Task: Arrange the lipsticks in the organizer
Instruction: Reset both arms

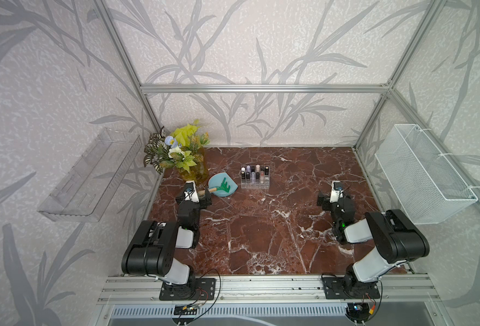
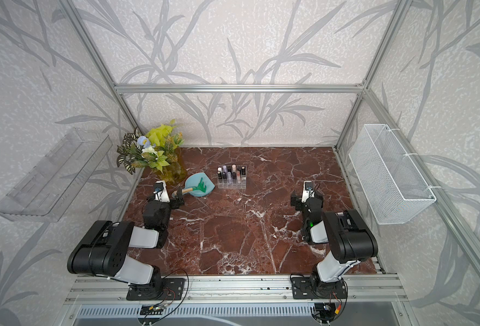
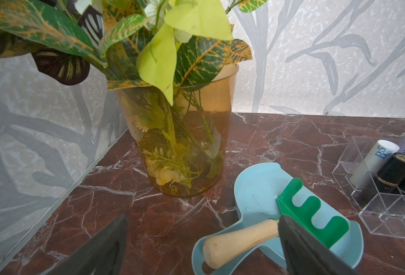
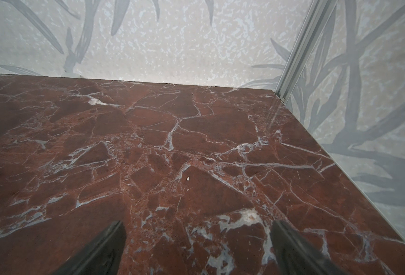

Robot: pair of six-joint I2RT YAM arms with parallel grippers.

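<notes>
Leaf-patterned walls, metal frame. The red-marble counter (image 1: 261, 225) shows no loose tubes, so the task looks done and the arms should just stay parked. Left hand (image 3: 201, 217) and right hand (image 4: 196, 222) are both spread wide and empty. The left one sits just beside the green rake (image 3: 313, 204), so lift clear of it. The organizer (image 1: 255, 185) is near the counter's back, with the lipsticks (image 1: 253, 172) upright in its rear compartments.
</notes>
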